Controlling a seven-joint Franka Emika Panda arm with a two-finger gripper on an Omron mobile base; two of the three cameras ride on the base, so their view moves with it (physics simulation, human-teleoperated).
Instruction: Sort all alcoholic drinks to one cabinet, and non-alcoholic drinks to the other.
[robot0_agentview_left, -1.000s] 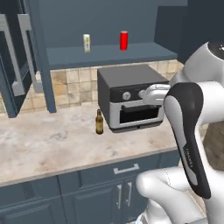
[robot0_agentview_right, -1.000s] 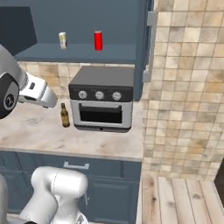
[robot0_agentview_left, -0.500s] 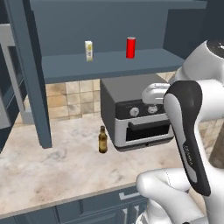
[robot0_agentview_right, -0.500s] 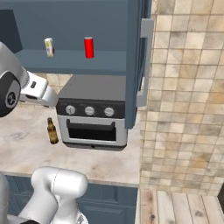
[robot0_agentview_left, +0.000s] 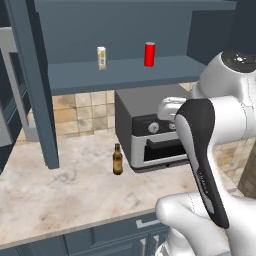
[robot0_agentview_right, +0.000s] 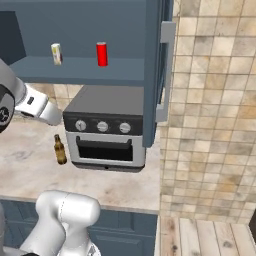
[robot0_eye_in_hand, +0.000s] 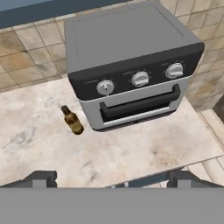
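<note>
Left to right, from the base views. Open cabinet door (robot0_agentview_left: 35, 85) at far left, swung out over the left part of the counter. Cabinet shelf (robot0_agentview_left: 125, 72) above the backsplash: cream-white can (robot0_agentview_left: 102, 57) toward the shelf's left, upright, near the back; red can (robot0_agentview_left: 149, 54) well apart to its right, upright, near the shelf's middle. Both non-alcoholic drinks shelved together, so that half judged done.

Below, on the marble counter (robot0_agentview_left: 65, 200): brown beer bottle (robot0_agentview_left: 117, 160) upright, just beside the front left corner of the grey toaster oven (robot0_agentview_left: 150, 135), apparently not touching it. Oven toward the counter's back right, door closed, three knobs across its front. In the right base view, second cabinet door (robot0_agentview_right: 157, 70) open at the oven's right, bar handle (robot0_agentview_right: 166, 72) facing the tiled wall.

Hand view looking down on the oven and bottle from above the counter's front edge; gripper (robot0_eye_in_hand: 112, 178) with dark fingertips (robot0_eye_in_hand: 41, 178) far apart at the bottom corners, spread wide, holding nothing.

Liquor bottle not seen here; whereabouts unknown. Beer bottle not yet put away: judged next in hand, with a descent to the counter and a grasp around its body or neck yet to come. Other cabinet's inside not visible, so alcoholic half cannot be scored beyond the beer left out.
</note>
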